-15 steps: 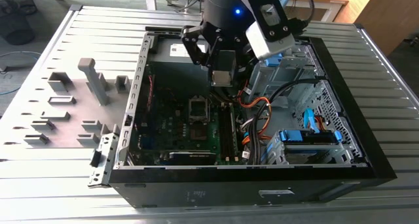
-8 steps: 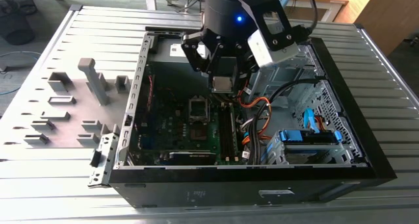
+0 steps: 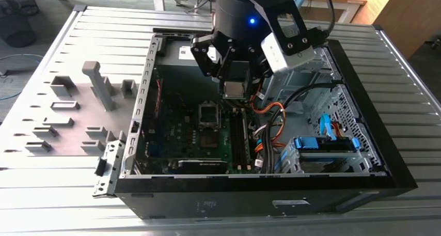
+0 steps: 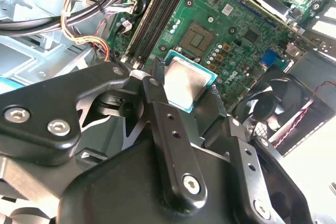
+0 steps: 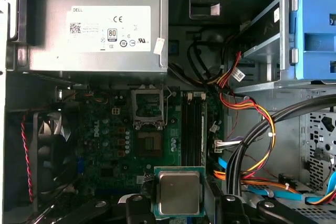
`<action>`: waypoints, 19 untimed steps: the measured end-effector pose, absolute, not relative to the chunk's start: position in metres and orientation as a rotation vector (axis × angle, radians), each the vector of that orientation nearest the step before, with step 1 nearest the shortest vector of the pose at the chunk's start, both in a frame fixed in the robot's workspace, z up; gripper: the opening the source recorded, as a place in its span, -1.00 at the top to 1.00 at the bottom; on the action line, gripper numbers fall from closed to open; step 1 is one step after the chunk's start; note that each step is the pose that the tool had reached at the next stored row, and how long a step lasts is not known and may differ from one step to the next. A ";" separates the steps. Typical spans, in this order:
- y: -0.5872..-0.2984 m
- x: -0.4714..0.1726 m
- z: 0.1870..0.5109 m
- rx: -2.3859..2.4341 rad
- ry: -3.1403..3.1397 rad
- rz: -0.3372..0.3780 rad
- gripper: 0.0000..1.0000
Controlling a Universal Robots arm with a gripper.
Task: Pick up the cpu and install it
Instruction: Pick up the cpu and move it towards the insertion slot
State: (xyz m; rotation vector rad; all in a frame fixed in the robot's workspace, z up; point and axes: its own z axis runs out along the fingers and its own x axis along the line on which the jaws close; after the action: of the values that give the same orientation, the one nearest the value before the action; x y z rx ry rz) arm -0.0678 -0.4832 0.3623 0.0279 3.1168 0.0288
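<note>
We see the gripper (image 3: 234, 89) hanging over the open computer case (image 3: 262, 194), which lies on its side on a slatted table (image 3: 62, 194). The fingers are closed on the cpu (image 3: 234, 90), one on each of two opposite edges. The chip is level, and its silver-grey top faces up towards the wrist.

In the exterior view the cpu is above the motherboard (image 3: 183, 138) and apart from it, at about one o'clock from the socket (image 3: 208, 120). The memory slots (image 3: 238, 138) run at about six o'clock from the chip. A bundle of orange and black cables (image 3: 265, 109) lies at about four o'clock from it.

In the second wrist view the cpu (image 4: 184, 83) sits between the black fingers (image 4: 157, 77). Beyond it the socket (image 4: 198, 36) lies uncovered, with its contact field bare. A black fan (image 4: 278, 103) stands near the board's edge.

In the first wrist view the cpu (image 5: 179, 192) shows its green rim around the metal top. The socket (image 5: 150, 142) lies between the chip and the grey power supply (image 5: 94, 30).

On the table, at about nine o'clock from the case, stand several grey holder frames (image 3: 63, 106).
</note>
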 end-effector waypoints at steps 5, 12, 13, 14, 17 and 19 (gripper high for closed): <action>-0.483 -0.068 0.360 0.028 3.117 0.029 0.06; -0.483 -0.068 0.350 0.028 3.117 0.029 0.06; -0.483 -0.068 0.348 0.028 3.117 0.029 0.06; -0.483 -0.068 0.347 0.028 3.117 0.029 0.06; -0.483 -0.068 0.341 0.028 3.117 0.029 0.06; -0.483 -0.068 0.339 0.028 3.117 0.029 0.06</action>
State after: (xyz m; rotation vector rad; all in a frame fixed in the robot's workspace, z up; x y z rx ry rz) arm -0.0678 -0.4830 0.3388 0.0278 3.1169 0.0290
